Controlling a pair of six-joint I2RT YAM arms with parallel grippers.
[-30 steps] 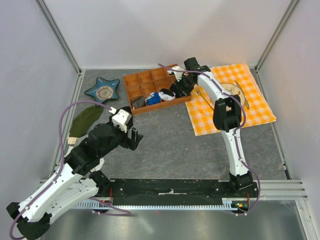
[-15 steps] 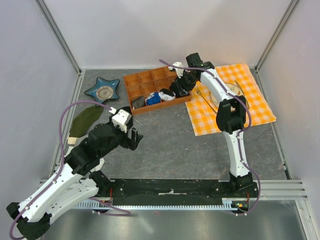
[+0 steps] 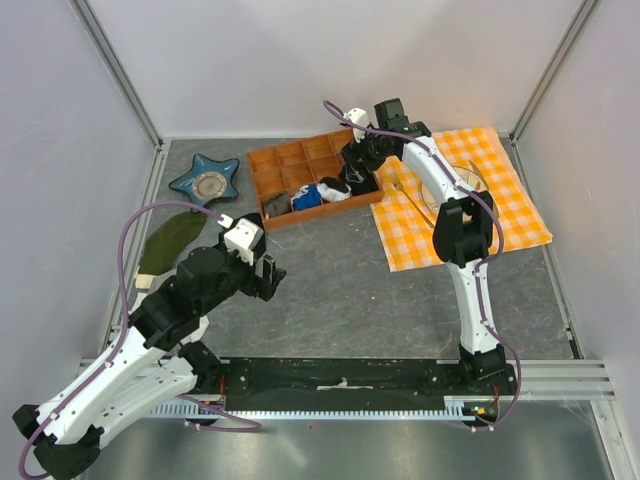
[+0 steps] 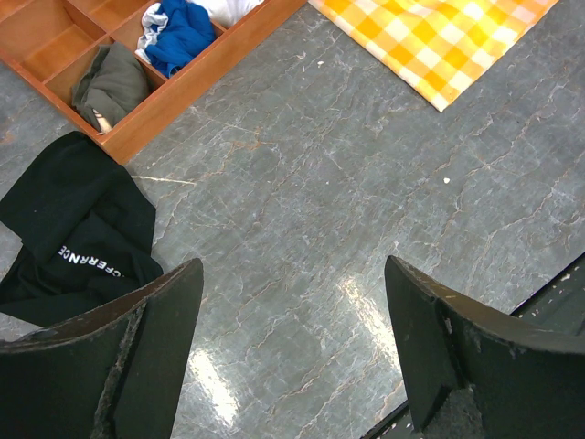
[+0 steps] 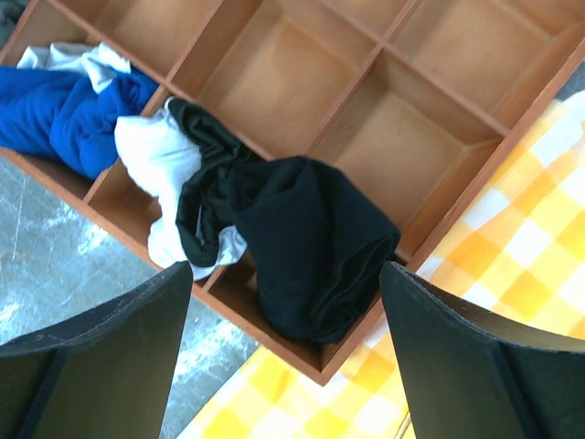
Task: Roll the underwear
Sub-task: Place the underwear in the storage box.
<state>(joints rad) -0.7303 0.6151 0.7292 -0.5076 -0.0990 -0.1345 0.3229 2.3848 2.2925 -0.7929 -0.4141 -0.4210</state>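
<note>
In the end compartment of the orange tray [image 5: 274,82], next to the checked cloth [image 5: 512,247]: the bunched black underwear [image 5: 311,238].
The right gripper [image 5: 285,270] hangs directly above, jaws wide apart, straddling the bundle, whose long axis runs 11 to 5 o'clock; the left gripper [image 4: 292,270], likewise spread, is well apart.

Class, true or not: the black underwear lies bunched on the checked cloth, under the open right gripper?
No: the right wrist view shows the underwear bunched in the orange tray, not on the checked cloth, under the open right gripper.
</note>
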